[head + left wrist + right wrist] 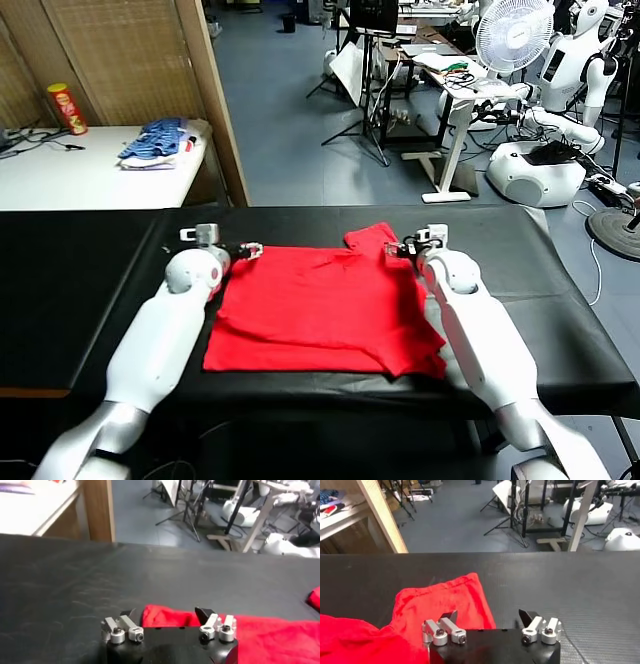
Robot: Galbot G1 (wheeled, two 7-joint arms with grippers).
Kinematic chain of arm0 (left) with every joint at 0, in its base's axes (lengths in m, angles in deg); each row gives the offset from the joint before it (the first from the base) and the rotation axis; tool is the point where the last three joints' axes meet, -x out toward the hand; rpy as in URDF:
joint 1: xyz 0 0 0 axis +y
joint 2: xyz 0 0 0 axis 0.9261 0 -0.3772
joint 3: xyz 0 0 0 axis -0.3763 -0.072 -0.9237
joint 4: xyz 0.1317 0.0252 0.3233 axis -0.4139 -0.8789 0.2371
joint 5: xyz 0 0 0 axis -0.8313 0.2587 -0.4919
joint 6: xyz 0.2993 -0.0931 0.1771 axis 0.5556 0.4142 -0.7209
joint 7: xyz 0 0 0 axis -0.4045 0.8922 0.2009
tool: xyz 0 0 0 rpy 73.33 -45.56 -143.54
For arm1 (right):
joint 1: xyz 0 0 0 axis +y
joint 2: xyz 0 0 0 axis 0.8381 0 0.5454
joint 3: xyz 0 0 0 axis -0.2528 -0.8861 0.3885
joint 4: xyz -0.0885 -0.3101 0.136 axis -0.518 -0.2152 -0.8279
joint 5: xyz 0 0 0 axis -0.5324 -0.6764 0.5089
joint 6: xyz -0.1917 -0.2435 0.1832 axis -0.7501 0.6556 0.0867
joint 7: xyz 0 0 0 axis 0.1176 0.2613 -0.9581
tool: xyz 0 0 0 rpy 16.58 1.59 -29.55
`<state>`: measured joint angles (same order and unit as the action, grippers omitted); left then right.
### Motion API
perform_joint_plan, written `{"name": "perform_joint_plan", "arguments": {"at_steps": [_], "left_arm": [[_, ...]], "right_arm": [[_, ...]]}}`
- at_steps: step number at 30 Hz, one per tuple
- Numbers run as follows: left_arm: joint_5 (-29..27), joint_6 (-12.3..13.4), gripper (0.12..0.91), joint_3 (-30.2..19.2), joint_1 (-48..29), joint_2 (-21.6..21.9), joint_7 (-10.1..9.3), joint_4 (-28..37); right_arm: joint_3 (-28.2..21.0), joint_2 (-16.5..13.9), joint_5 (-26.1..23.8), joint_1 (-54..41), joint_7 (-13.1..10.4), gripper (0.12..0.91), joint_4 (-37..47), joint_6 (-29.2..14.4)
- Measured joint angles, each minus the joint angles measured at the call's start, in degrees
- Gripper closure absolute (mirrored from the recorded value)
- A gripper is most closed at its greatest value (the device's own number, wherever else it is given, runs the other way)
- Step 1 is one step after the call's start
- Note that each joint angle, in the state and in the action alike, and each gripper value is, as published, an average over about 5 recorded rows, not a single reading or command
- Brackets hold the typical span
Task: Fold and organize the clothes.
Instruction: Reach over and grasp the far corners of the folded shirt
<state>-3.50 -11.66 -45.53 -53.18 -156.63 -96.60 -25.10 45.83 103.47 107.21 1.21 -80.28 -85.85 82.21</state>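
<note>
Red T-shirt lies spread on the black worktop, roughly centred between the two arms. Fabric is a plain bright red on the side facing up; no print shows. Near hem runs close to the worktop's front edge, with the right near corner bunched and rumpled. One sleeve sticks out at the far right corner, folded up in a soft hump. Shallow wrinkles cross the chest area.

Left gripper hovers above the shirt's far left corner. In the left wrist view its jaws stand apart, straddling the red edge, not yet pinched.

Right gripper sits at the far right corner beside the sleeve. In the right wrist view its jaws are apart; one black tip is over the sleeve cloth, the other over bare worktop.
</note>
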Motion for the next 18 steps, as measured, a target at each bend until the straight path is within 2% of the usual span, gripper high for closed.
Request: {"name": "perform_joint_plan", "arguments": {"at_steps": [4,7,11,15,18], "left_arm": [[0.19,0.10,0.779,0.24,0.24,0.23,0.75,0.35],[0.34,0.12,0.885,0.19,0.66,0.42,1.09,-0.30],[0.52,0.14,0.903,0.14,1.02,0.49,1.34,-1.67],[0.14,0.15,0.903,0.45,1.52,0.62,1.21,-3.33],[0.04,0.05,0.903,0.87,2.28,1.24,0.90,-5.12]], "right_arm": [[0.40,0.20,-0.07,0.19,-0.04,0.592,0.06,-0.21],[0.70,0.20,-0.07,0.52,0.04,0.742,-0.14,-1.27],[1.15,-0.10,0.01,1.26,0.71,0.879,-0.78,-4.62],[1.38,-1.09,1.20,2.50,2.86,0.903,-2.42,-8.77],[1.78,-2.30,3.48,3.99,4.20,0.903,-4.97,-10.09]]}}
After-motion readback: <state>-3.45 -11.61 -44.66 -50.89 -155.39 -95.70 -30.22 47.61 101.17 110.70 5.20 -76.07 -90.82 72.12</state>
